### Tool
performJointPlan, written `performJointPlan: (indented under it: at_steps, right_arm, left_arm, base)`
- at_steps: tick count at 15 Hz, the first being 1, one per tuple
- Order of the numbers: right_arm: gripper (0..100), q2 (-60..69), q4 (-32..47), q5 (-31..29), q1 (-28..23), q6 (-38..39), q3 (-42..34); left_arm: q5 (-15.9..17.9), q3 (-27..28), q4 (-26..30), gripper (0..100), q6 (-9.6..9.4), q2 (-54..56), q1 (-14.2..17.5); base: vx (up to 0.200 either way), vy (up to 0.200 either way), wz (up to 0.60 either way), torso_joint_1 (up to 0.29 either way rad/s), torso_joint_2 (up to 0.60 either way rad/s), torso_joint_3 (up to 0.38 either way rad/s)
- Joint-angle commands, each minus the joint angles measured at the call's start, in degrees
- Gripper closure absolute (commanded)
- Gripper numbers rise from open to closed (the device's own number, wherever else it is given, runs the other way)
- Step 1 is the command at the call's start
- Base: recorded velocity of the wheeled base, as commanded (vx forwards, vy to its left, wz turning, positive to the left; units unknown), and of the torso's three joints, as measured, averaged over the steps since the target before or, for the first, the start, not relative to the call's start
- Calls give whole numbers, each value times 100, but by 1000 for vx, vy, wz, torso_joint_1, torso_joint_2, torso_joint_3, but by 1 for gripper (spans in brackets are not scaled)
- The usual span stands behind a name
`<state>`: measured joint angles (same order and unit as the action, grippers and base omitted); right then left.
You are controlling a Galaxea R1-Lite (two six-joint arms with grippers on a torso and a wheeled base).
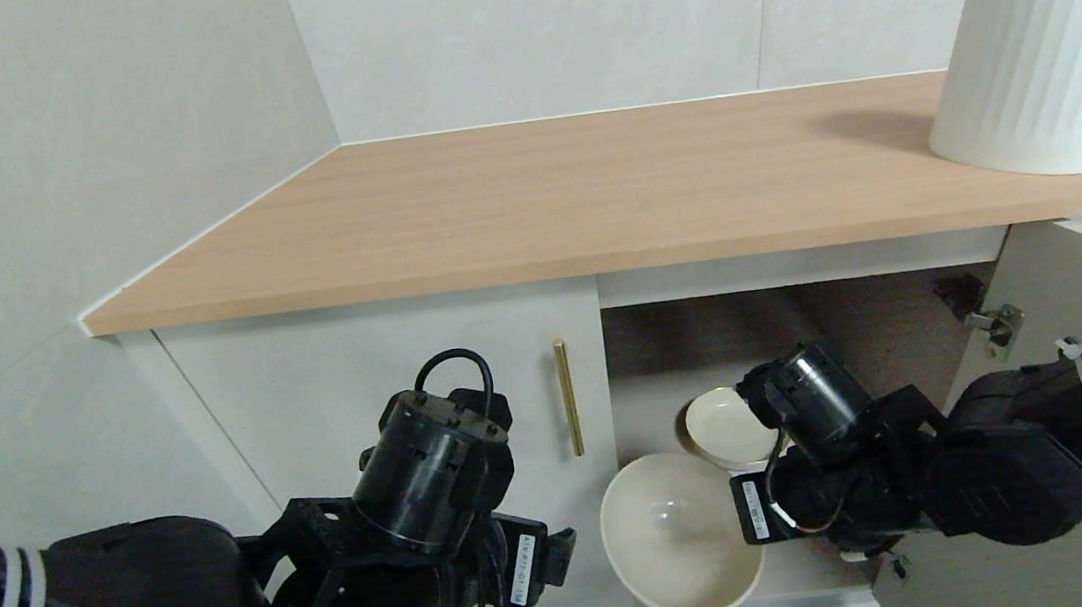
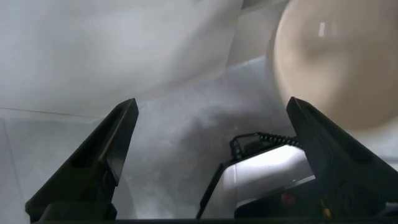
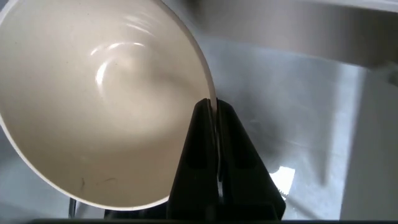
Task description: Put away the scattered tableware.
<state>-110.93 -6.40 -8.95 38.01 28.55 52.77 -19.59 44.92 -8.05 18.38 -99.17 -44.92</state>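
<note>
Large bowl: the cream bowl (image 1: 678, 530) is hanging tilted at the mouth of the open cabinet (image 1: 804, 316), low down, with its hollow facing up and outward.
Bowl against claw: its rim is sitting between the fingers of the right gripper (image 3: 215, 115), on the side of the bowl nearest the right arm; the rest of the bowl is sticking out toward the closed door.
Right claw: the two fingers (image 3: 199, 155) are pressing together on the rim, one inside and one outside the wall, pinching only that thin edge.
Left claw: the left gripper (image 2: 211, 109) is hovering in front of the closed cabinet door (image 1: 386, 360), its fingers spreading wide, holding and touching nothing; the large bowl is showing beyond one fingertip, apart from it.
Small bowl: a smaller pale bowl (image 1: 727, 428) is sitting deeper in the cabinet, just behind the large one.
Surroundings: a brass handle (image 1: 567, 396) is running upright on the closed door; a white ribbed container (image 1: 1042, 50) is standing on the wooden countertop (image 1: 541, 203) above, toward its right end.
</note>
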Motion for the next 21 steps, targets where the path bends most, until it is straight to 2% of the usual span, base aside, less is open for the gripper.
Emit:
performJointPlan:
  at_steps: [1,4,6,9,12,21]
  right_arm:
    - [100,-420,-2,-248,-417,116,242]
    - [100,-763,-2,-582,-663,652,655]
    - [100,-833,-2,-652,-865,696,884]
    - [100,-1044,-2,-854,-1129,740,1174]
    - [100,-1334,-10,-1100,-1323,986,1569]
    - [100,-1721,-10,-1162,-1718,1021,1974]
  left_arm:
    - [-1,17,-4,0,86,65,1]
    - [-1,25,-13,0,113,56,1]
    - [-1,69,-83,0,262,56,1]
    - [-1,87,-171,0,350,47,1]
    - [-1,87,-171,0,350,56,10]
    - [-1,78,-171,0,350,29,10]
  base:
    - [0,0,0,0,0,0]
    - [0,0,0,0,0,0]
    - [0,0,0,0,0,0]
    - [0,0,0,0,0,0]
    - [0,0,0,0,0,0]
    - [0,0,0,0,0,0]
